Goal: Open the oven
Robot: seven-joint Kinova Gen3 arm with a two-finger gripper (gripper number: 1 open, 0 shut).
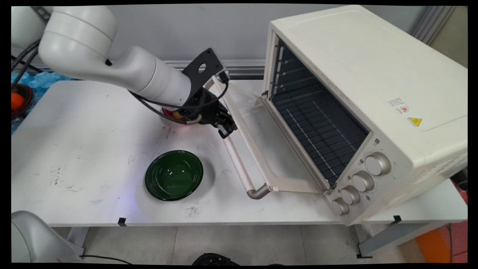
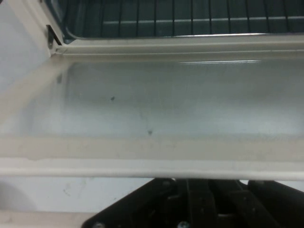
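My gripper (image 1: 226, 130) is shut and empty, its tip just behind the pale handle bar (image 1: 239, 164) of the oven door (image 1: 261, 145). The glass door is folded partly down in front of the cream toaster oven (image 1: 373, 74), whose dark wire rack (image 1: 317, 123) shows inside. In the hand view the door's frame edge crosses just above my black linkage (image 2: 190, 204), with the door glass (image 2: 156, 104) and the oven's mouth beyond it. A red object (image 1: 168, 113) sits on the table, mostly hidden behind my wrist.
A dark green bowl (image 1: 174, 175), with nothing in it, stands on the white table (image 1: 82, 149) near the front edge, left of the door's handle. Off the table's far left lie blue plastic (image 1: 41, 80) and a dark dish with something orange (image 1: 16, 100).
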